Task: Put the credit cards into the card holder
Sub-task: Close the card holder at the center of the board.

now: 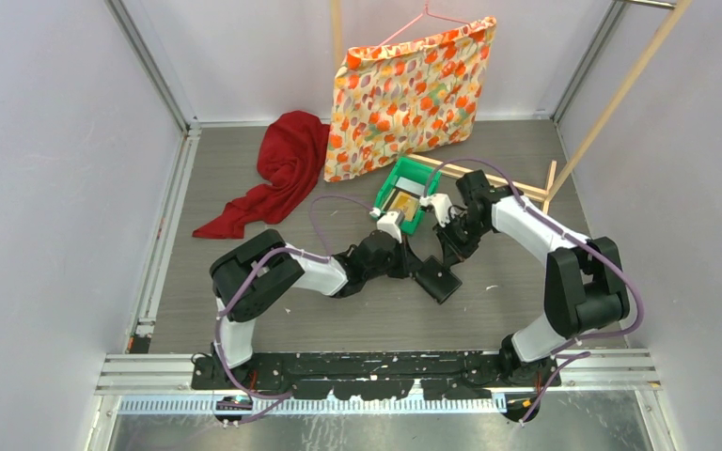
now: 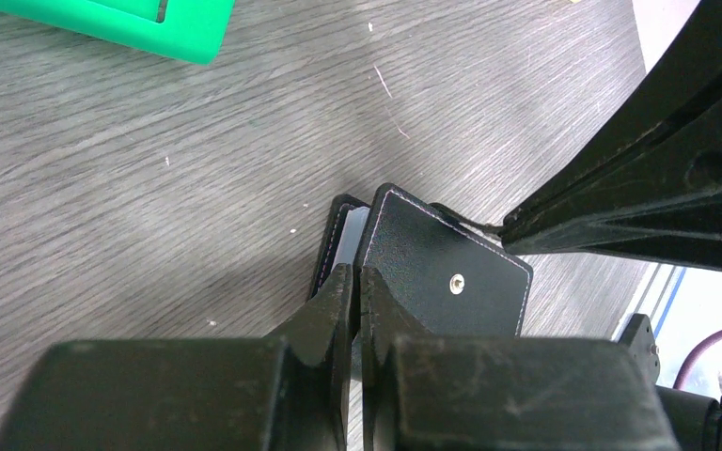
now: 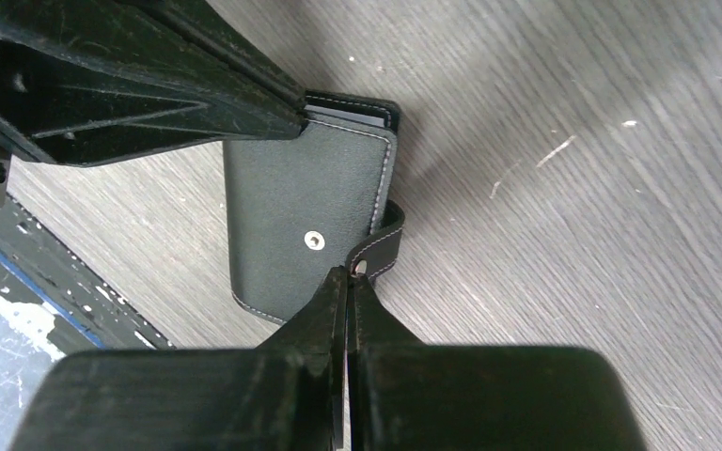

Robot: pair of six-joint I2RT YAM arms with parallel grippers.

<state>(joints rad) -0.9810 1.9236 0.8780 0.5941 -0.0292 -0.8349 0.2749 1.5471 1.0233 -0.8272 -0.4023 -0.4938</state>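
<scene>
The black card holder [image 1: 437,279] lies on the table between both grippers, with its front cover and snap stud facing up. My left gripper [image 1: 412,266] is shut on the cover's edge, as the left wrist view [image 2: 357,274] shows, with the card holder [image 2: 442,277] just beyond its tips. Pale pocket pages [image 2: 352,235] show under the cover. My right gripper [image 3: 349,274] is shut on the snap tab [image 3: 387,246] at the card holder's [image 3: 291,211] side. A yellow-gold credit card [image 1: 401,203] lies in the green tray [image 1: 417,178]. A pale grey card is visible beside it.
A red cloth [image 1: 282,169] lies at the back left. A flowered cloth bag [image 1: 404,94] hangs on a hanger at the back. Wooden sticks [image 1: 526,188] lie at the back right. The tray's corner shows in the left wrist view [image 2: 132,23].
</scene>
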